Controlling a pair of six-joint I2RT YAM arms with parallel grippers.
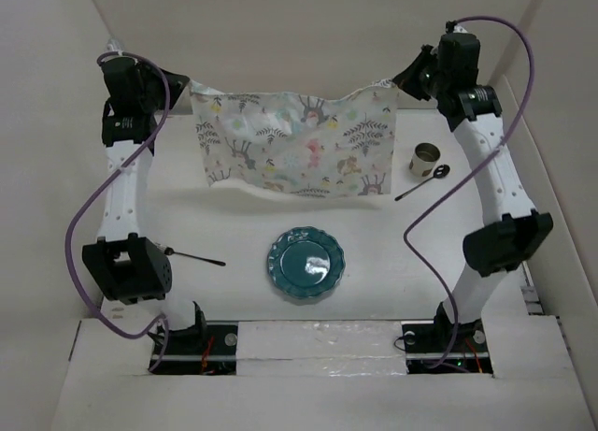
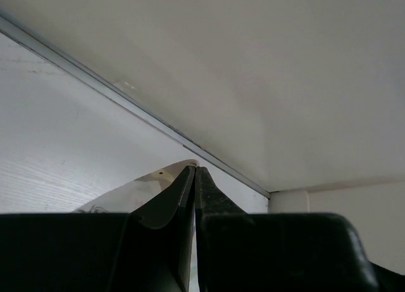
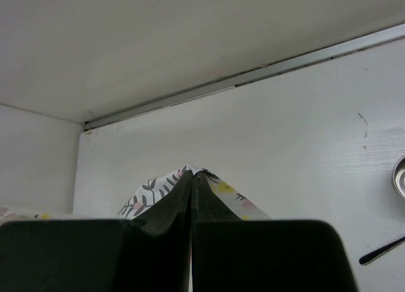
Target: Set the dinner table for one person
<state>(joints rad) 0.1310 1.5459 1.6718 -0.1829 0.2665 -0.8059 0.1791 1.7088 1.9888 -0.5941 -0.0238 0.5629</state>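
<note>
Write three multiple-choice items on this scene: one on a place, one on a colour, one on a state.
1. Where is the plate on the dinner table?
A) near side, about mid-width
B) far left corner
C) against the right wall

2. What colour is the plate?
A) red
B) teal
C) yellow

3. How is the placemat?
A) flat under the plate
B) folded small
C) held up by its far corners

Key:
1 A: it sits toward the near edge, mid-width.
2 B: its surface is teal.
3 C: the left gripper and right gripper are each shut on a corner.
</note>
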